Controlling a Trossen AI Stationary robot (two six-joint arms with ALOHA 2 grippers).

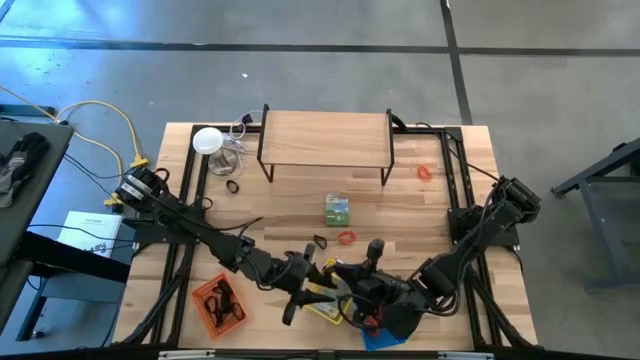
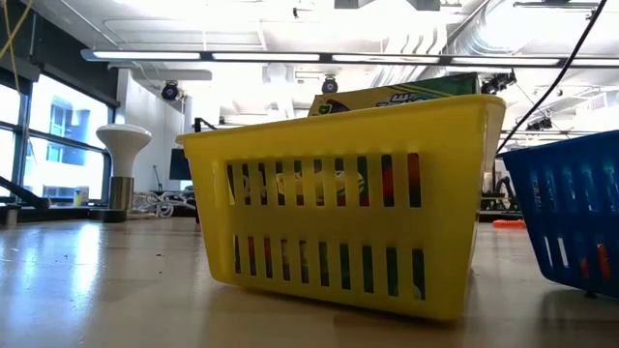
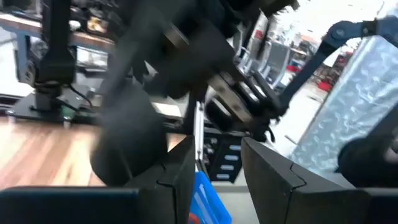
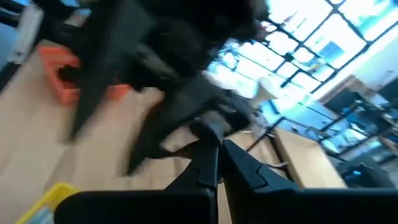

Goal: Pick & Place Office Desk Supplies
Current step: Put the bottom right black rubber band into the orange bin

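Loose supplies lie on the table: a green packet [image 1: 338,208], red rubber bands [image 1: 346,238] [image 1: 425,171] and a small black clip [image 1: 320,241]. My two grippers face each other above the yellow basket [image 1: 325,305] near the table's front edge. My left gripper [image 1: 318,268] [image 3: 216,180] is part open, and the blue basket [image 3: 208,199] and dark parts of the right arm show through its gap. My right gripper [image 1: 352,272] [image 4: 219,163] is shut, with nothing seen between its fingers. Each wrist view is largely filled by the other arm.
An orange basket [image 1: 218,303] with black clips stands at the near left and a blue basket [image 1: 385,335] [image 2: 571,213] at the near right. The yellow basket [image 2: 338,222] holds a green-and-yellow box [image 2: 397,95]. A wooden shelf [image 1: 325,138] and a white disc [image 1: 207,140] stand at the back.
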